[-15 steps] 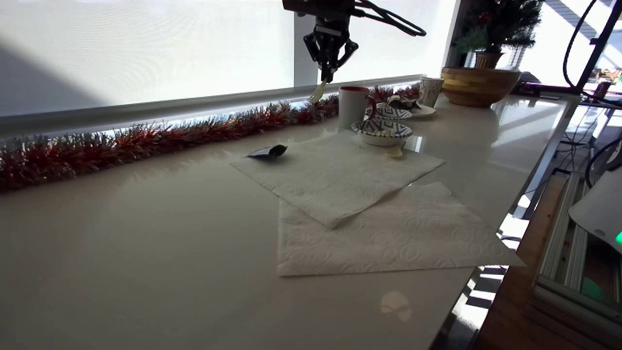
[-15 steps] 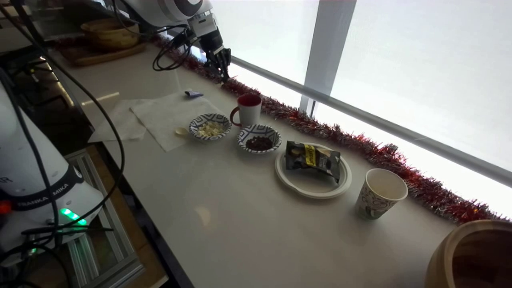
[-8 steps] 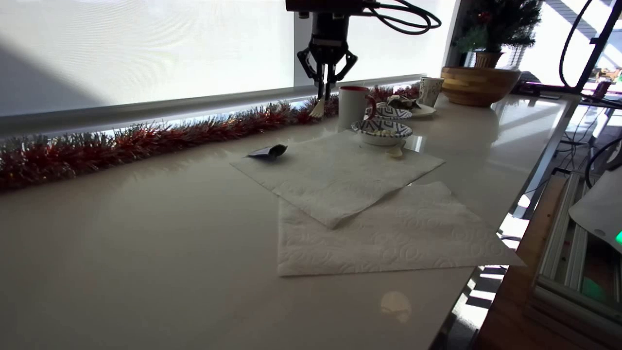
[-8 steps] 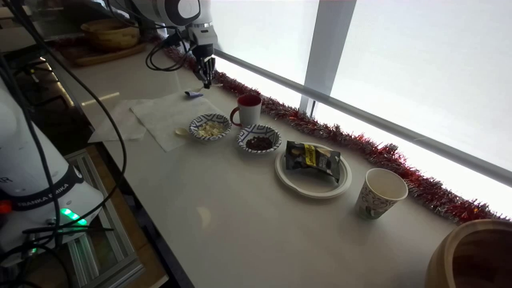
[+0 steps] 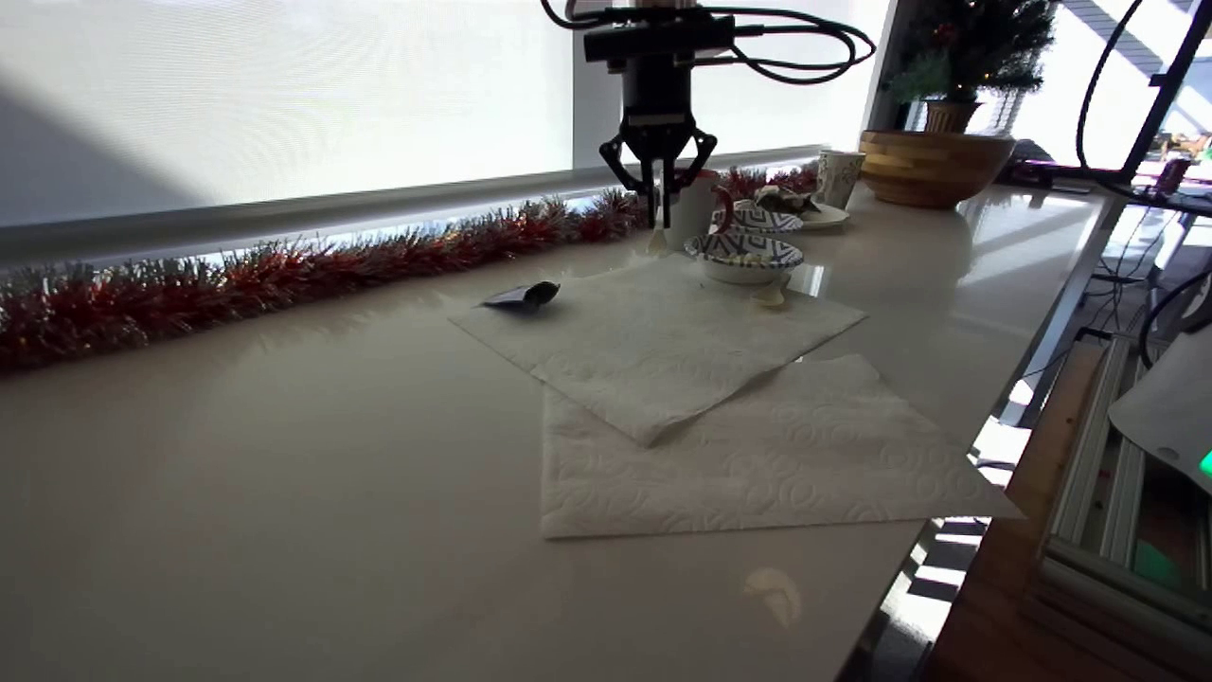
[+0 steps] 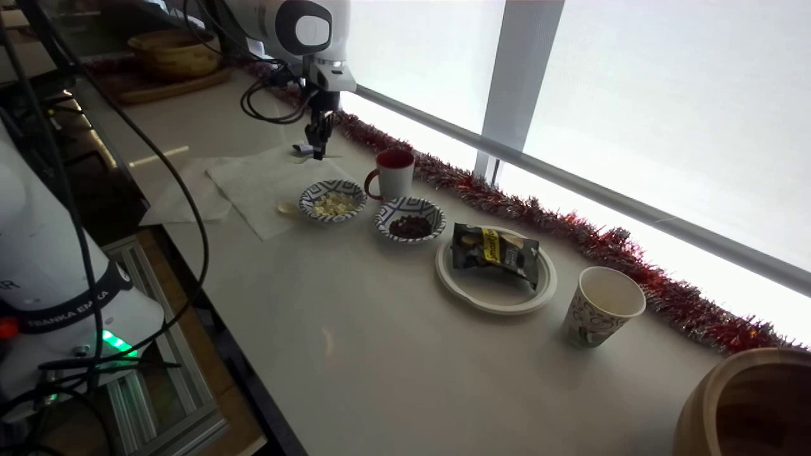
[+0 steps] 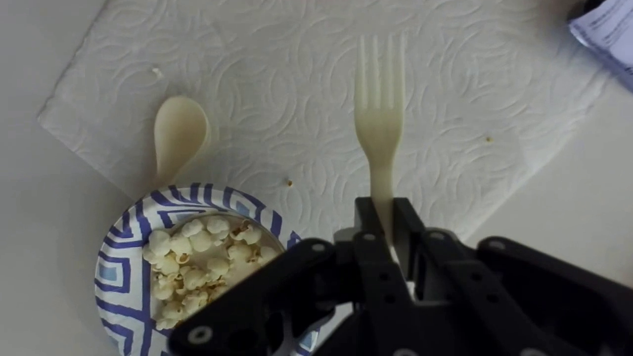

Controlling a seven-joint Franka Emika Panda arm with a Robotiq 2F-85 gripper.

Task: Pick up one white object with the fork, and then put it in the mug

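My gripper (image 7: 384,202) is shut on the handle of a pale cream fork (image 7: 380,123). The tines point away from the gripper over the paper towel and carry nothing. In an exterior view, the gripper (image 5: 660,225) points down, with the fork (image 5: 658,243) above the table, partly in front of the mug (image 5: 696,213). The mug (image 6: 396,177) is white with a red inside and red handle; its bottom inside is hidden. White popcorn pieces (image 7: 193,277) lie in a blue-patterned paper bowl (image 7: 111,272), lower left of the fork in the wrist view.
A spoon (image 7: 180,128) lies on the towel (image 5: 663,350) beside the popcorn bowl. A purple packet (image 5: 521,296) lies at the towel's corner. A bowl of dark bits (image 6: 388,218), a plate (image 6: 494,307) with a snack bag, and a paper cup (image 6: 599,310) stand beyond the mug. Tinsel runs along the window.
My gripper has come down towards the table, still holding the fork. It has swung from tilted to upright and moved away from the window, over the towel.
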